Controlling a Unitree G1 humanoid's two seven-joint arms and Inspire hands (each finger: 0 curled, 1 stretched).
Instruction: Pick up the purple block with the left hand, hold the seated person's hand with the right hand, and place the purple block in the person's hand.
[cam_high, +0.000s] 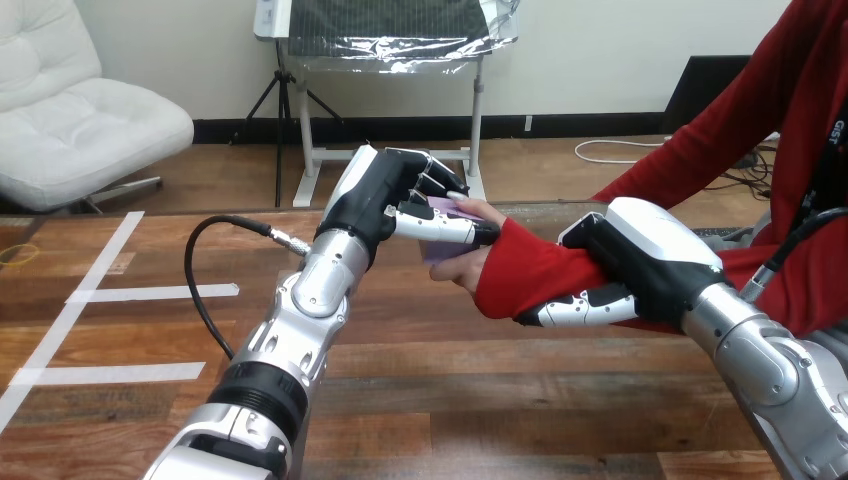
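Observation:
My left hand (385, 195) is raised above the middle of the table, its fingers and thumb curled round the purple block (440, 208), of which little shows. The block sits right over the person's hand (468, 262), which reaches in from the right in a red sleeve; I cannot tell if the block touches the palm. My right hand (640, 268) wraps the person's wrist from the right, its fingers curled under the sleeve.
The wooden table (480, 390) carries white tape strips (150, 293) at the left. A black cable (205, 270) loops off my left forearm. The person's arm and torso take up the right side.

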